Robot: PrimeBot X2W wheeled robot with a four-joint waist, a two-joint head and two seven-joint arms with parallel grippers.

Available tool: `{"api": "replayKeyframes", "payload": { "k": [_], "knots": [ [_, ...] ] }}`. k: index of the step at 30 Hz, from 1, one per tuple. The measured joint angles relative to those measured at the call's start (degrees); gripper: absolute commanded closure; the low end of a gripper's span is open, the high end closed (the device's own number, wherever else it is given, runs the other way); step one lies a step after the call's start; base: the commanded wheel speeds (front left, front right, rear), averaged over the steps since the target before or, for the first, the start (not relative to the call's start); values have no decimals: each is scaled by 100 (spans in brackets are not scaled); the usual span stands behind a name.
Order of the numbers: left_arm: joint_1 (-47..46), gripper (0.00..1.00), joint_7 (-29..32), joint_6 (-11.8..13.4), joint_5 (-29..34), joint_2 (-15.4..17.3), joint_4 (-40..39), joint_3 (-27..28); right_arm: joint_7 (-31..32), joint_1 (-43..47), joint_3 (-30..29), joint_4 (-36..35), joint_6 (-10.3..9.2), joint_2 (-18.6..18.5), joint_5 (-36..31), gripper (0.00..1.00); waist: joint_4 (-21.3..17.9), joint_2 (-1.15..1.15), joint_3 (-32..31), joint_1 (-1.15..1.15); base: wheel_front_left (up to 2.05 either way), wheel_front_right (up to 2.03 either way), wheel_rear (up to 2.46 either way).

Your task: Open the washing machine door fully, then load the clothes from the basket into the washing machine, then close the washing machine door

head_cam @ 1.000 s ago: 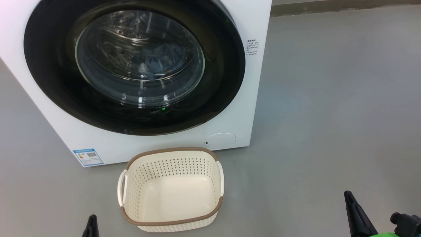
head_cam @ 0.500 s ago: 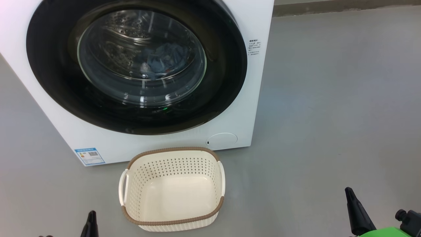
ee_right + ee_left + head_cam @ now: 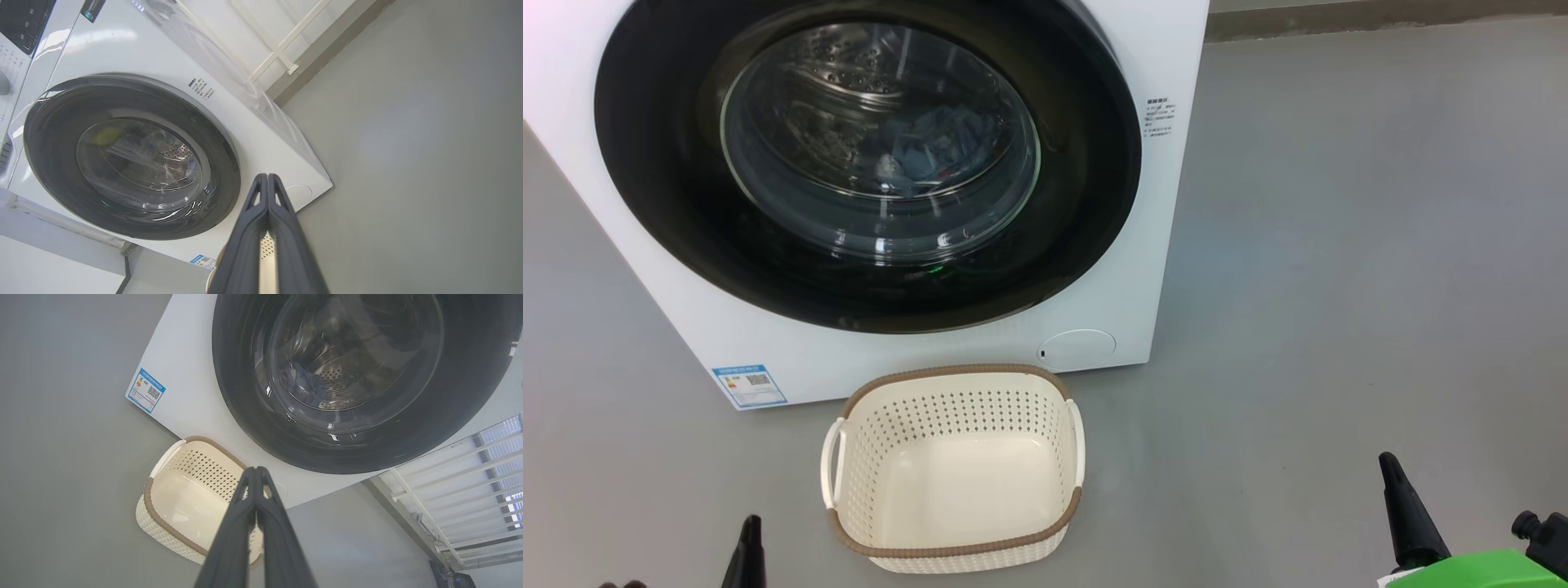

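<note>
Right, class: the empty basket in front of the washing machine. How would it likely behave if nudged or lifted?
The basket is probably light: perforated plastic, nothing inside. On the smooth grey floor it would likely slide rather than tip, being wide and low. Its walls look stiff, though they might flex.

One washing machine [image 3: 1131, 278] fills ten to one o'clock in the head view. It has one round washing machine door [image 3: 1086, 188], one blue label [image 3: 749, 385] at eight o'clock and one round flap [image 3: 1080, 345]. One bundle of clothes [image 3: 939, 143] lies behind the glass. One basket [image 3: 952, 371] sits at six o'clock, with two handles [image 3: 832, 457]. There are two grippers: the left gripper [image 3: 751, 535] at seven o'clock and the right gripper [image 3: 1393, 482] at five.
</note>
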Motion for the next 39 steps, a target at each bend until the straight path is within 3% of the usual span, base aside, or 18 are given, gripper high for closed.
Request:
{"api": "replayKeyframes", "payload": {
  "k": [39],
  "knots": [
    [-348, 100, 608, -69, -2303, 29, 64, 100, 623, -298, -113, 205, -24, 67, 2474, 100, 97, 0, 2, 0, 0, 0, 0]
  ]
}}
